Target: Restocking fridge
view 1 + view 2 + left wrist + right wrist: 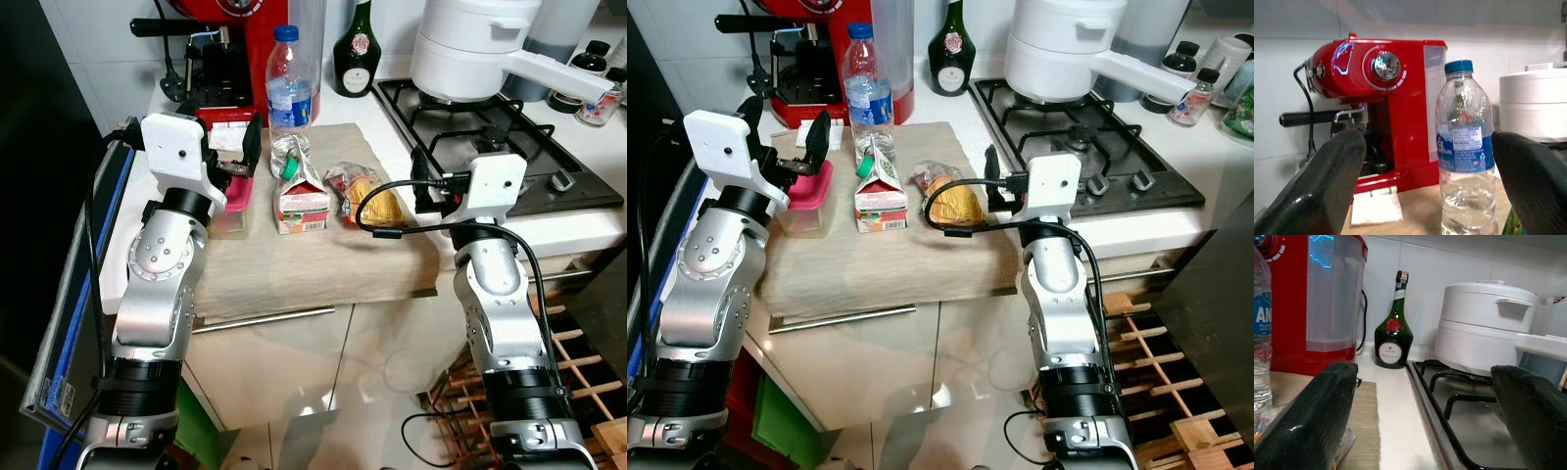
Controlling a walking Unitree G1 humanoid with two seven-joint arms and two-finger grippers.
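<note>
My left gripper (1425, 181): fingers wide apart, holding nothing, facing water bottle (291, 83) | my right gripper (1425, 421): wide apart, holding nothing, beside bread bag (367, 194) | juice carton (299, 191): upright on mat (313, 264).

Red espresso machine (1386, 107) at the back of the bench (176, 259), against white wall tiles, black handle sticking out to one side. Small white paper (1376, 205) lying at its foot. Dark green liqueur bottle (1393, 330) with a red seal upright beside it, near the corner of the gas hob (490, 127). White lidded pot (470, 44) on the hob's rear burner. Wooden wine rack (1161, 372) on the floor below.
</note>
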